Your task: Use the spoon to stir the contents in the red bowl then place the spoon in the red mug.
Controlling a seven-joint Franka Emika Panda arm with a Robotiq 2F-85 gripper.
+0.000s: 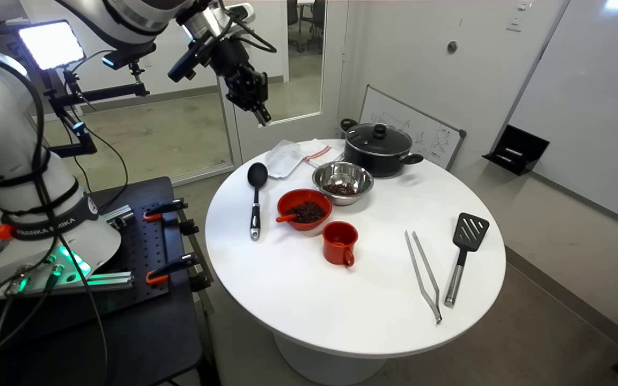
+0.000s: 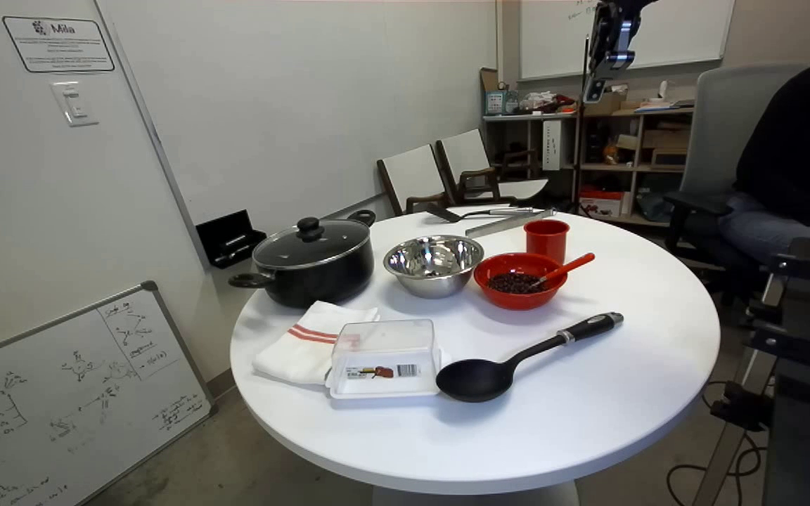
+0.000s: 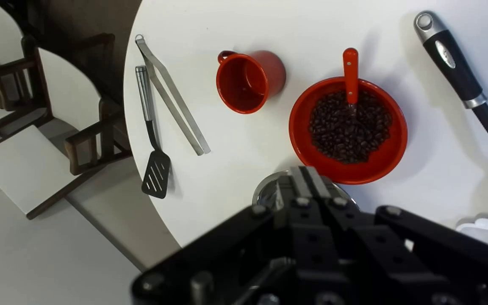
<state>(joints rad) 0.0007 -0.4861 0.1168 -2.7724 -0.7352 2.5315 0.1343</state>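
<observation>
At the far left of an exterior view, a wall sign (image 2: pixel 58 56) is headed "Mila", over print too small to make out. Below it leans a whiteboard (image 2: pixel 88 393) covered in illegible handwriting. Next, on the table (image 2: pixel 447 443), past a lidded black pot (image 2: pixel 317 263), a clear plastic box (image 2: pixel 385 334) bears a label (image 2: pixel 381 372) with a picture and a barcode (the wording defeats me at this size). The black spoon (image 2: pixel 489 378) lies with its rounded head just beside the box; in the wrist view, its handle shows a pale oval badge (image 3: pixel 445 54), its marks unreadable. The red bowl (image 2: pixel 517 301) holds dark beans (image 2: pixel 509 282), with a red-handled utensil (image 2: pixel 569 268) tilted in them, its lower end buried. The red mug (image 2: pixel 546 240) stands upright just beside the bowl. Farther right hangs the gripper (image 2: pixel 594 91), well above the table, its fingers tight together. In an exterior view, the arm base (image 1: pixel 94 242) carries the words "FRANKA EMIKA".
</observation>
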